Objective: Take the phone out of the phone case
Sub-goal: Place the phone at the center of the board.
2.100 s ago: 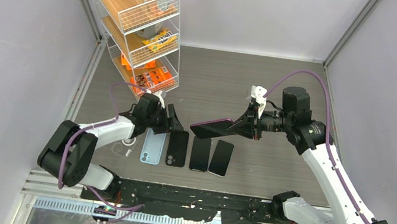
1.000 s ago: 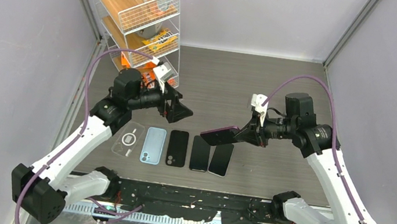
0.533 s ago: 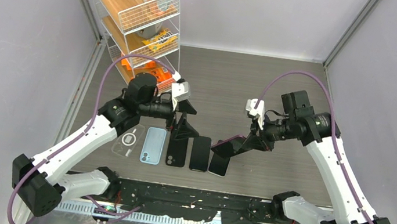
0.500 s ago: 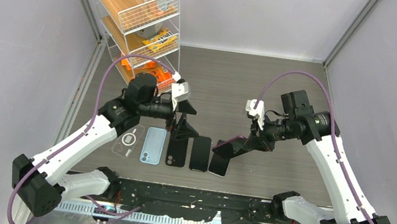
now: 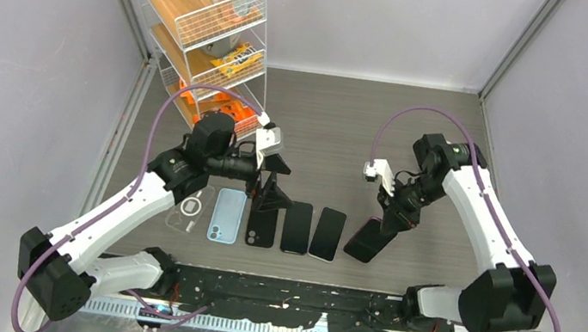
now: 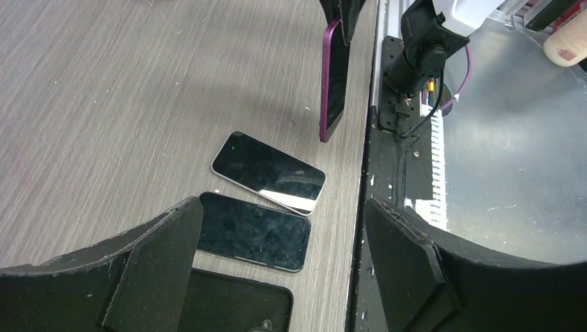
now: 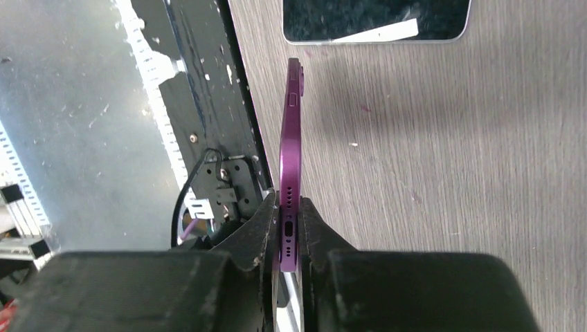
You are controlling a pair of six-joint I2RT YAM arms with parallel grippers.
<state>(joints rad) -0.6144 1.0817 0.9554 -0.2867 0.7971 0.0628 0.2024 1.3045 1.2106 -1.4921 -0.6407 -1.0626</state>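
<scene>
My right gripper (image 7: 287, 225) is clenched on one end of the purple phone (image 5: 369, 239), holding it on edge just right of the row of phones (image 5: 297, 227). My left gripper (image 5: 270, 190) hangs spread wide over that row. The clear case (image 5: 189, 210) lies at the row's left end.

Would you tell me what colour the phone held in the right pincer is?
Purple; the phone shows best in the right wrist view.

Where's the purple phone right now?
In the top view, the purple phone is pinched in the right gripper, just right of the rightmost flat phone, near the front edge of the table.
</scene>
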